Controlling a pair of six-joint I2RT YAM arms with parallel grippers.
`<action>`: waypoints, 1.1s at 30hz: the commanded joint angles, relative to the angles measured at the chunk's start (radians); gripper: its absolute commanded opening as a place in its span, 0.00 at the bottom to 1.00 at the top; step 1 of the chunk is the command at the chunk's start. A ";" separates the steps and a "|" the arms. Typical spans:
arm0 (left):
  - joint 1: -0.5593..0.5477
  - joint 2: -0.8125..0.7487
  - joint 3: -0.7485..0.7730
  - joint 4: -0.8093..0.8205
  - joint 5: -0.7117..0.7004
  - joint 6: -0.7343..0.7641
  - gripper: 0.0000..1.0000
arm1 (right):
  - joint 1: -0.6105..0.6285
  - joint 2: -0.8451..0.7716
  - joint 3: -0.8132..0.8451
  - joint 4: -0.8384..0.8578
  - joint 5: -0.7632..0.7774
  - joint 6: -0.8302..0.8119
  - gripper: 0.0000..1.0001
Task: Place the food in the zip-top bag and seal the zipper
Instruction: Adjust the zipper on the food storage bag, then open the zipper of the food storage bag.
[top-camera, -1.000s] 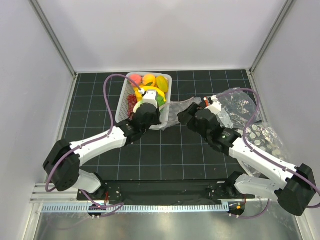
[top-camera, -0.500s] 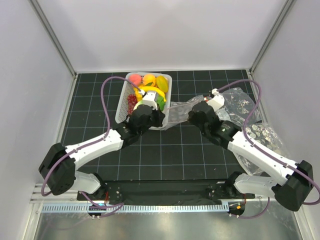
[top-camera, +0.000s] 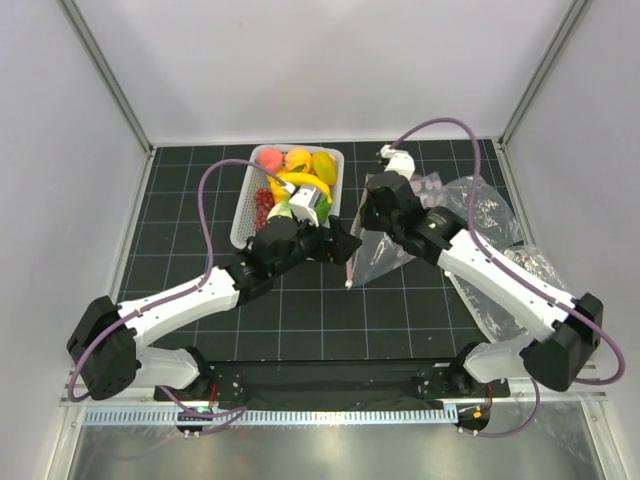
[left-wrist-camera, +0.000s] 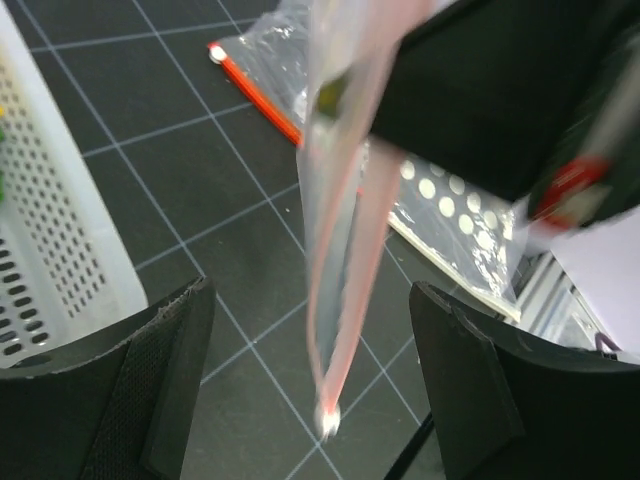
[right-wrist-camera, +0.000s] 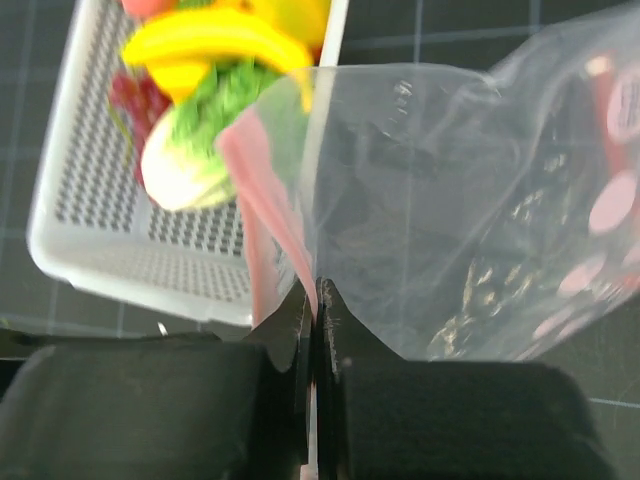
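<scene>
The food (top-camera: 297, 170), a banana (right-wrist-camera: 215, 40), a leafy cabbage (right-wrist-camera: 215, 120) and other toy fruit, lies in a white basket (top-camera: 240, 225). My right gripper (top-camera: 367, 218) (right-wrist-camera: 317, 290) is shut on the top edge of the clear zip-top bag (top-camera: 385, 250), which hangs from it above the mat beside the basket. The bag's pink zipper (top-camera: 352, 262) (left-wrist-camera: 345, 300) (right-wrist-camera: 265, 200) dangles down and looks blurred. My left gripper (top-camera: 345, 245) (left-wrist-camera: 312, 330) stands open, one finger on each side of the hanging strip without touching it.
A flat clear bag with an orange-red strip (left-wrist-camera: 255, 85) lies on the mat. More crinkly dotted bags (top-camera: 520, 270) (left-wrist-camera: 450, 205) are piled at the right under my right arm. The basket wall (left-wrist-camera: 50, 250) is close on the left gripper's left.
My right gripper shut on the bag and raised it up and back from the mat. My left gripper let go of the bag, opened and shifted right under it.
</scene>
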 joint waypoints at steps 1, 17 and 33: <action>0.004 -0.023 0.017 -0.020 -0.073 0.033 0.81 | 0.004 0.034 -0.009 0.020 -0.169 -0.095 0.01; 0.031 0.090 0.060 -0.079 -0.137 0.025 0.00 | 0.066 0.037 -0.055 0.036 -0.183 -0.122 0.08; 0.090 0.072 -0.002 -0.039 -0.087 -0.075 0.00 | 0.207 0.152 -0.043 0.057 0.003 -0.122 0.60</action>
